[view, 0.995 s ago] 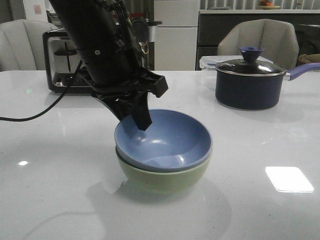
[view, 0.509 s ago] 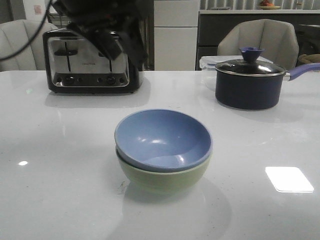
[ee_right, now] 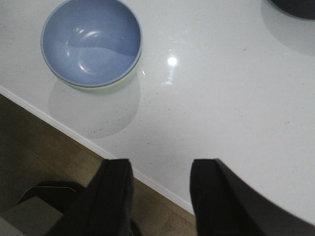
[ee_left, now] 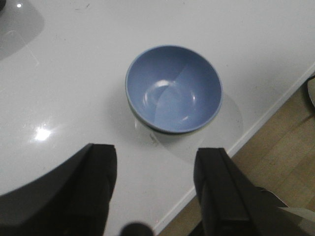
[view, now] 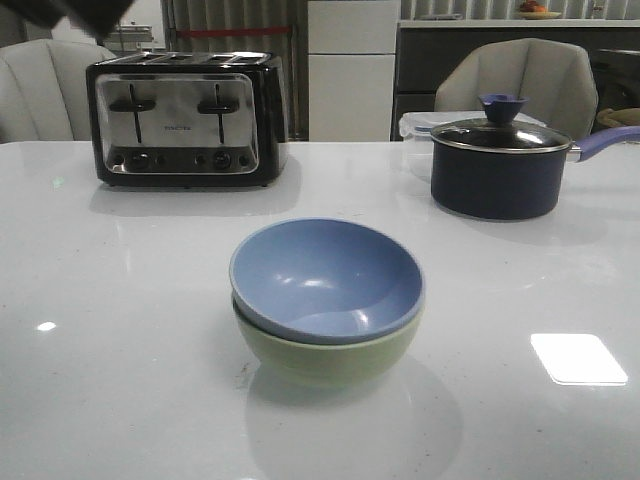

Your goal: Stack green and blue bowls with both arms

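Note:
The dusty blue bowl (view: 325, 275) sits nested inside the pale green bowl (view: 325, 355) near the middle of the white table. No arm touches the stack. In the left wrist view the blue bowl (ee_left: 173, 88) lies well beyond my left gripper (ee_left: 156, 160), which is open and empty high above the table. The right wrist view shows the blue bowl (ee_right: 91, 42) with a sliver of the green bowl's rim (ee_right: 129, 73); my right gripper (ee_right: 161, 169) is open, empty, over the table's front edge. Only a dark corner of the left arm (view: 60, 10) shows in the front view.
A black and chrome toaster (view: 185, 120) stands at the back left. A dark lidded saucepan (view: 497, 165) with a purple handle stands at the back right. The table's front edge (ee_right: 74, 130) and wooden floor (ee_left: 280, 162) show in both wrist views. Chairs stand behind the table.
The left arm let go of the blue bowl's rim, rose up and left, and is almost out of the front view. The stacked bowls have not moved.

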{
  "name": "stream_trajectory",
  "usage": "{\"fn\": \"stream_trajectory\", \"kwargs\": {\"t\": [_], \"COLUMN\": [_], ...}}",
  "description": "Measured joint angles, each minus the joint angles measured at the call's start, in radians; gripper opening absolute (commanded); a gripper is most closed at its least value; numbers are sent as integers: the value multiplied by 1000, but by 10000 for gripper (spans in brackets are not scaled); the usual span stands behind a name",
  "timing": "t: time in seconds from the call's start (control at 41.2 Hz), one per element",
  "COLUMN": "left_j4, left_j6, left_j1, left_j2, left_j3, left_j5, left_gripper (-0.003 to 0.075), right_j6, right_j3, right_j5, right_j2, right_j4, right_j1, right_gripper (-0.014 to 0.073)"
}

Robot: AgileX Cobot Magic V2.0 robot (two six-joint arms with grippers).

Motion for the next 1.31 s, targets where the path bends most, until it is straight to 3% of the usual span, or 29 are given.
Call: {"fn": "stream_trajectory", "kwargs": {"t": [0.315,0.606,0.704,0.97,1.019,1.31], "left_j4": [4,6,6,6,6,6], "left_j6": [0,0,0,0,0,0], "left_j1": [0,0,0,0,0,0], "left_j2": [-325,-396,-396,-396,-396,-396], "left_j3": [250,305,305,305,305,305], "left_j5": [4,-11,-31,-37,-37,-37], "left_gripper": [425,420,374,115,89,93], "right_j6": [0,-44,-51,-53,-53,-53], "right_j3": [0,0,0,0,0,0], "right_j5": [0,0,0,1,1,1], "right_j2": [0,0,0,0,0,0], "right_j4": [0,-6,-6,-8,-8,-8], "right_j1": [0,0,0,0,0,0], "right_gripper": [405,401,326,28,25,28]}}
